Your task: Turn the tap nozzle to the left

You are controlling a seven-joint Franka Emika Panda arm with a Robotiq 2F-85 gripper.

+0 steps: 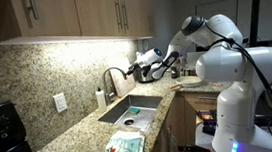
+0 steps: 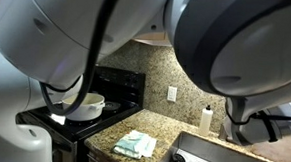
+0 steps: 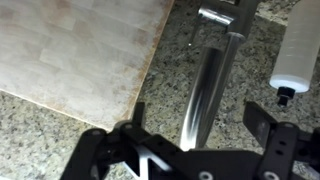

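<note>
The tap nozzle [image 1: 112, 75] is a thin arched metal spout that rises behind the sink [image 1: 129, 109]. In the wrist view the spout [image 3: 210, 80] runs as a shiny bar between my two black fingers. My gripper [image 3: 198, 118] is open, with one finger on each side of the spout and a gap on both sides. In an exterior view my gripper [image 1: 134, 72] sits level with the top of the arch, just beside it. The nozzle is hidden in the exterior view that my arm fills.
A white soap bottle [image 1: 100, 97] [image 3: 295, 55] [image 2: 205, 121] stands next to the tap base. A green cloth [image 1: 126, 144] [image 2: 135, 144] lies on the granite counter [image 1: 81, 131]. A stove [image 2: 79, 113] holds a white pot [image 2: 89, 105]. Cabinets [image 1: 80, 11] hang overhead.
</note>
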